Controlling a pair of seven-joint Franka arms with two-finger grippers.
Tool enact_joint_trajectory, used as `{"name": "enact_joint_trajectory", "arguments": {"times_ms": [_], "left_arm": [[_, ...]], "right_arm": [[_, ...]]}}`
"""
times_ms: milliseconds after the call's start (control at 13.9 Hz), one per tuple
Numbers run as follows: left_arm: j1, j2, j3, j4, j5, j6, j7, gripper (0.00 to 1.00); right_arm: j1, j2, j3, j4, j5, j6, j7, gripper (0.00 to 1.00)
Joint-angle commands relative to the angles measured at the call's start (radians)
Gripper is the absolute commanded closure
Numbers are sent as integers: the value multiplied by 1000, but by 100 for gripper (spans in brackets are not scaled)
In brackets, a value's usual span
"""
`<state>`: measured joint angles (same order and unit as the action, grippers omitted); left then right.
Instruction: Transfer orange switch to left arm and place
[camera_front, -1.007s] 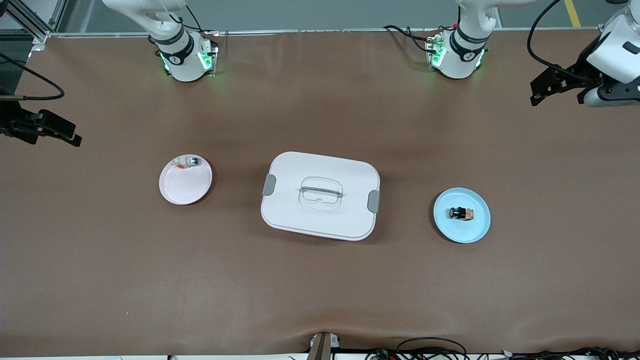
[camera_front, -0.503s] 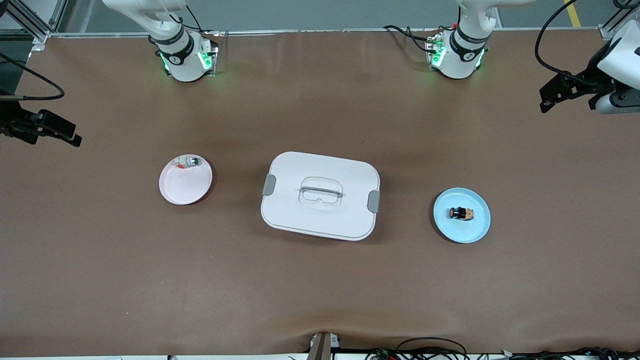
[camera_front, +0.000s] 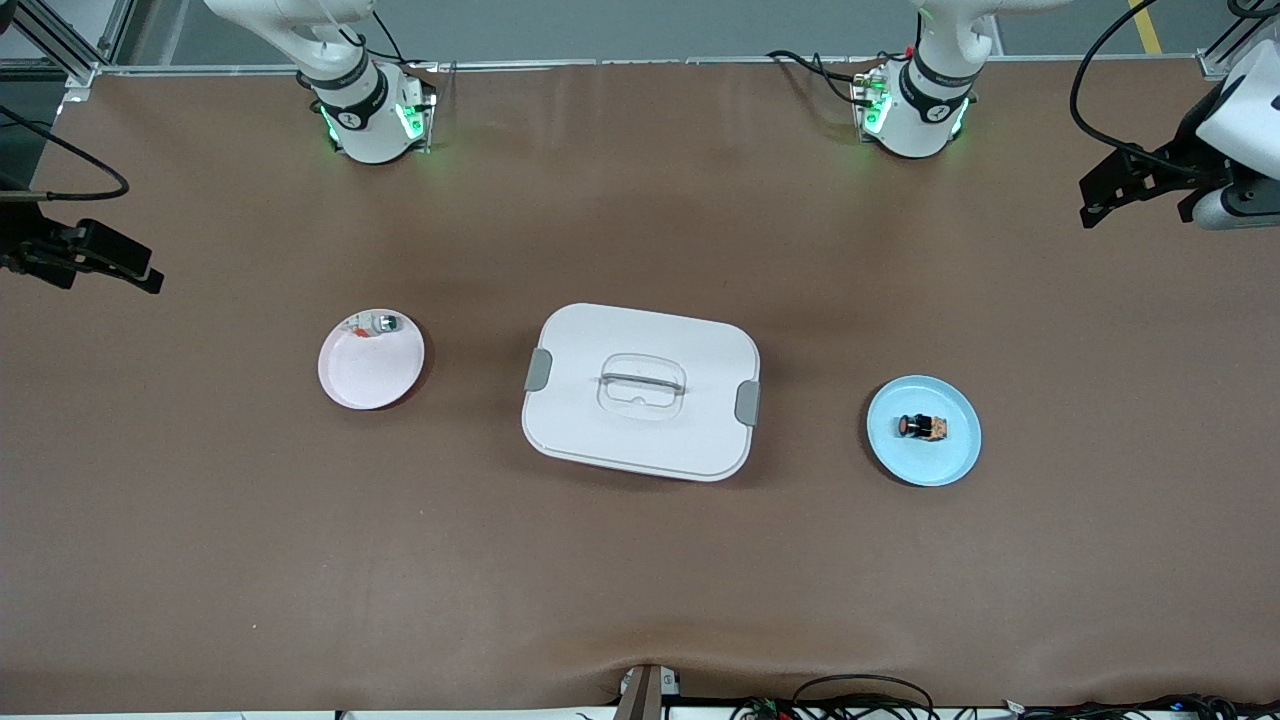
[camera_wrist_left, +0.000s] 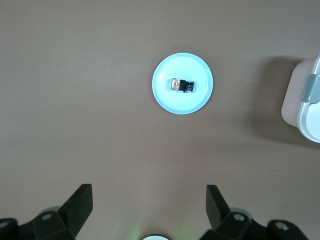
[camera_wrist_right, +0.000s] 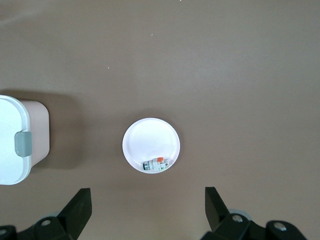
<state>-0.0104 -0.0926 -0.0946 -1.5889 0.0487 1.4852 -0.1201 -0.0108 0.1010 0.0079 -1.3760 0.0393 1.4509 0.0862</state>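
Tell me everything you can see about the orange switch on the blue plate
The orange switch is a tiny blocky part: black body, round dark face, tan end. It lies on its side near the middle of the light blue plate, toward the left arm's end of the table, beside the box. Only the plate touches it.

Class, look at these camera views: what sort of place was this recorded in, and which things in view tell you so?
Most likely a robotics lab test bench. Two white arms are bolted along one edge of a brown-covered table, cables trail at its edges, and a staged set-up sits on it: a box between two small plates, one carrying an orange switch.
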Motion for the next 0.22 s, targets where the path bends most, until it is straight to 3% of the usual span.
{"name": "enact_joint_trajectory", "arguments": {"times_ms": [0, 144], "left_arm": [[-6, 20, -2, 30, 14, -25, -7, 0], [-3, 28, -2, 35, 16, -25, -7, 0]], "right_arm": [[-9, -30, 7, -31, 13, 6, -11, 0], [-11, -30, 7, -31, 13, 5, -11, 0]]}}
